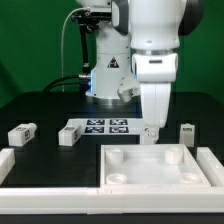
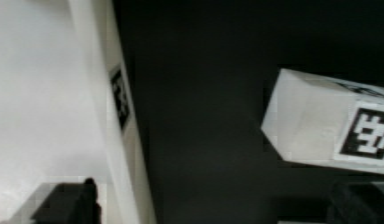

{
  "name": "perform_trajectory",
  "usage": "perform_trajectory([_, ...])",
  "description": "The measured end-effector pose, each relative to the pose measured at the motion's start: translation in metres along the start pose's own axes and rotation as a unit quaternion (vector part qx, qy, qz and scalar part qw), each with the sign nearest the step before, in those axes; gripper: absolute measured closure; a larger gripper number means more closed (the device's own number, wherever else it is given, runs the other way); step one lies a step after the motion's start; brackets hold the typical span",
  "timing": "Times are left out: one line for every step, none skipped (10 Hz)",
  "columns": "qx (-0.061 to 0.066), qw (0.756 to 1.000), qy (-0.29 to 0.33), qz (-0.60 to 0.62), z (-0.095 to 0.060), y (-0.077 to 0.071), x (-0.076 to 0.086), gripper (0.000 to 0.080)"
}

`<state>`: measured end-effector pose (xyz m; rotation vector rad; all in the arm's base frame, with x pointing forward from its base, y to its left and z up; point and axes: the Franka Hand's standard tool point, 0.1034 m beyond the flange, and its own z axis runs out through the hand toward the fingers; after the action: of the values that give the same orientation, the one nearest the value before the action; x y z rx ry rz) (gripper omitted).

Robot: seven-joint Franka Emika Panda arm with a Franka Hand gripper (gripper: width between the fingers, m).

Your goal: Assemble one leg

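Leg: white, tagged, on dark worktop, near one claw finger, not between the fingers. Claw spread, empty, low over worktop between marker board and socketed white square piece. Second leg just beside marker board; third leg and fourth leg well apart.

Arm descends from the top of the exterior view with its last links near vertical; base stands at the rear, blue light showing. Wrist is level, the hand pointing straight down, and the gripper is low with its tips close to the surface. Jaws stand wide apart: the wrist view shows one dark fingertip at the frame edge, the other lost in shadow at the opposite edge.
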<state>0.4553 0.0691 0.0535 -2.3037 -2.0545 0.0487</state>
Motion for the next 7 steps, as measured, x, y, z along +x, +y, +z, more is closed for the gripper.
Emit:
perform_trajectory([0.001, 1.000, 0.000, 0.006, 0.0014, -0.0003, -0.0004, 0.0151])
perform_trajectory([0.002, 1.000, 0.000, 0.006, 0.0019, -0.0006, -0.0008, 0.0151])
perform_trajectory([0.002, 1.000, 0.000, 0.007, 0.0020, -0.0006, -0.0008, 0.0151])
perform_trajectory([0.003, 0.996, 0.002, 0.088, 0.0021, -0.0010, 0.0003, 0.0151])
perform_trajectory([0.003, 0.991, 0.002, 0.131, 0.0021, -0.0011, 0.0006, 0.0151])
perform_trajectory([0.003, 0.980, 0.005, 0.197, 0.0022, -0.0014, 0.0011, 0.0151])
perform_trajectory([-0.010, 0.958, 0.018, 0.285, 0.0021, -0.0039, 0.0022, 0.0151])
